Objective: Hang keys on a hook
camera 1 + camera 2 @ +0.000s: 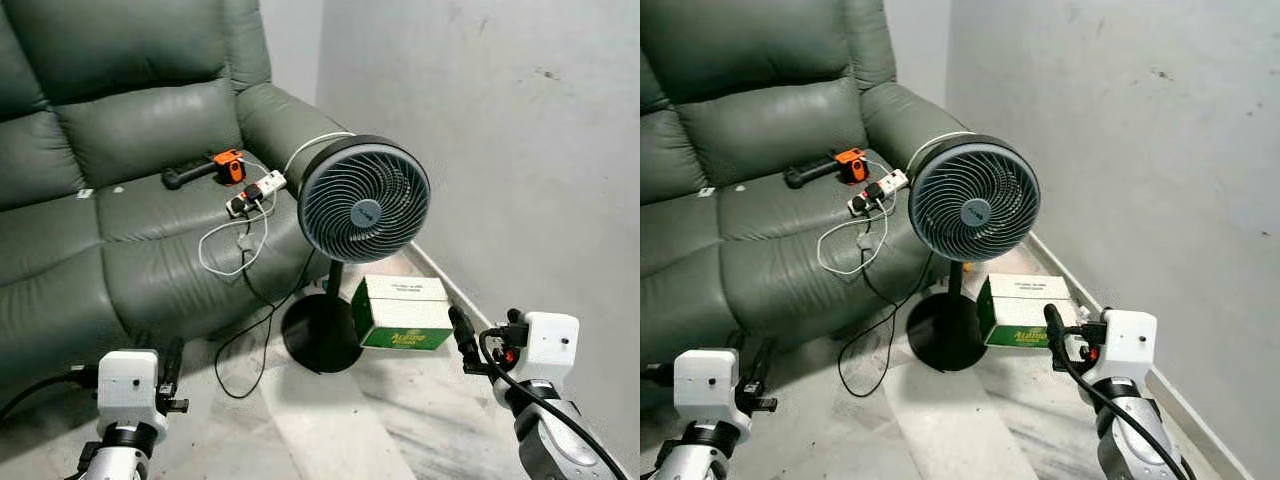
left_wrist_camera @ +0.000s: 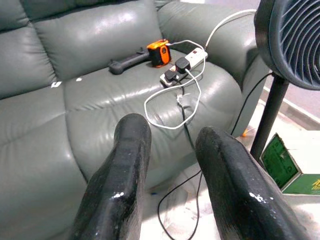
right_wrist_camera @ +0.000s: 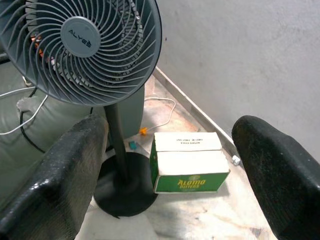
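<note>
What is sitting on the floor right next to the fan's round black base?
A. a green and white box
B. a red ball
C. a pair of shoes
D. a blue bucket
A: a green and white box sits on the floor beside the round black base of the fan, between it and the wall.

Sofas: one, grey-green leather sofa (image 1: 120, 200), far left.
Fans: one, pedestal fan (image 1: 363, 198), centre.
Boxes: one, green-and-white carton (image 1: 402, 312), on the floor right of the fan's base.
Power strips: one, white power strip (image 1: 257, 192), on the sofa seat.
Orange-and-black tools: one, handheld tool (image 1: 205, 169), far side of the seat.
White cables: two, looped cable (image 1: 232, 243) near the strip and another from the strip over the sofa arm.
Grippers: two, left gripper (image 1: 172, 365) and right gripper (image 1: 463, 335).
</note>
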Controlling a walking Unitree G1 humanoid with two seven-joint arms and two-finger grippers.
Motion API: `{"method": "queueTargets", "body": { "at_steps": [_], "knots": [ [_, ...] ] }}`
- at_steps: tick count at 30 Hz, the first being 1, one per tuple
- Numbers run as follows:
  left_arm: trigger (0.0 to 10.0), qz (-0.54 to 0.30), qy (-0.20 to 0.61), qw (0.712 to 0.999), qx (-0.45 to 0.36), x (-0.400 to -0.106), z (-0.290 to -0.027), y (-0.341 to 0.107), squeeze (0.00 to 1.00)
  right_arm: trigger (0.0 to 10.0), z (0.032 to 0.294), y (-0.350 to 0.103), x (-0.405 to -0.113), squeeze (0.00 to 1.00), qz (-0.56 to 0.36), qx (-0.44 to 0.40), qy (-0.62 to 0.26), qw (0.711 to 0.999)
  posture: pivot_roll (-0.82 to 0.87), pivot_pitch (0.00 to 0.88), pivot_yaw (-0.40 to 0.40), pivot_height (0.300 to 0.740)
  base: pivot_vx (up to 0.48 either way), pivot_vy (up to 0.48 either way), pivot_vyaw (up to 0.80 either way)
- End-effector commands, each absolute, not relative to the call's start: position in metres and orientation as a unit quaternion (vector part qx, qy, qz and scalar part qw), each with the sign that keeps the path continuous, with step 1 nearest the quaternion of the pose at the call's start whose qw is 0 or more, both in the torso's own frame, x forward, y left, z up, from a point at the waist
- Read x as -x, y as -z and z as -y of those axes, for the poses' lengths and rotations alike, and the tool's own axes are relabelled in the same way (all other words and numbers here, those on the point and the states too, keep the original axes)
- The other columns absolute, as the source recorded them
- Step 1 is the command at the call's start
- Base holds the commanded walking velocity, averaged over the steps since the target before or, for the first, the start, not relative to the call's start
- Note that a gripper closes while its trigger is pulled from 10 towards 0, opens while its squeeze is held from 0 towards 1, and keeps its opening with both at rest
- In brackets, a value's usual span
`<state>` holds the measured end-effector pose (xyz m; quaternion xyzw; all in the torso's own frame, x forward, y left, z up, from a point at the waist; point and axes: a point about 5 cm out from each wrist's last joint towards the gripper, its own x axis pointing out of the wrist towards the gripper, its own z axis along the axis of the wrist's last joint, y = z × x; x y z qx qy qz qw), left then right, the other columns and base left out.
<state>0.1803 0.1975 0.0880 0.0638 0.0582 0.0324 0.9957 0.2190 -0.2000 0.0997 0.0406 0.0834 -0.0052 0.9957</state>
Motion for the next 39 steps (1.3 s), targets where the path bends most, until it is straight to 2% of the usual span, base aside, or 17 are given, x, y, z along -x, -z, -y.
{"method": "queueTargets", "body": {
  "at_steps": [1,9,10,16,23,29,34,39],
  "knots": [
    [10.0,-0.058,-0.031,0.996,-0.066,-0.181,-0.197,-0.09,0.0,10.0,0.203,-0.105,-0.217,0.0,-0.078,-0.042,0.008,0.996,-0.01,0.11,-0.039,0.74,0.0,0.0,-0.8],
    [10.0,-0.043,-0.026,0.996,-0.067,-0.188,-0.196,-0.098,0.0,10.0,0.198,-0.109,-0.222,0.0,-0.07,-0.07,0.014,0.995,0.0,0.12,-0.029,0.74,0.0,0.0,-0.8],
    [10.0,-0.036,-0.016,0.996,-0.075,-0.19,-0.194,-0.099,0.0,10.0,0.195,-0.11,-0.224,0.0,-0.066,-0.068,0.006,0.995,0.0,0.098,-0.032,0.74,0.0,0.0,-0.8],
    [10.0,-0.017,-0.023,0.997,-0.065,-0.204,-0.19,-0.107,0.0,10.0,0.193,-0.112,-0.231,0.0,-0.061,-0.077,0.011,0.995,0.01,0.124,-0.032,0.74,0.0,0.0,-0.8],
    [10.0,-0.022,-0.006,0.998,-0.066,-0.201,-0.183,-0.106,0.0,10.0,0.199,-0.108,-0.227,0.0,-0.073,-0.084,0.026,0.993,0.0,0.128,-0.024,0.74,0.0,0.0,-0.8],
    [10.0,-0.049,-0.015,0.998,-0.04,-0.201,-0.181,-0.105,0.0,10.0,0.189,-0.112,-0.233,0.0,-0.064,-0.087,0.011,0.994,0.0,0.142,-0.025,0.74,0.0,0.0,-0.8],
    [10.0,-0.032,-0.003,0.998,-0.05,-0.202,-0.178,-0.109,0.0,10.0,0.186,-0.116,-0.234,0.0,-0.06,-0.088,0.0,0.994,-0.01,0.149,-0.028,0.74,0.0,0.0,-0.8],
    [10.0,-0.012,-0.007,0.999,-0.049,-0.204,-0.177,-0.114,0.0,10.0,0.183,-0.13,-0.234,0.0,-0.015,-0.069,-0.028,0.997,-0.01,0.151,-0.018,0.74,0.0,0.0,-0.54]
  ]
}}
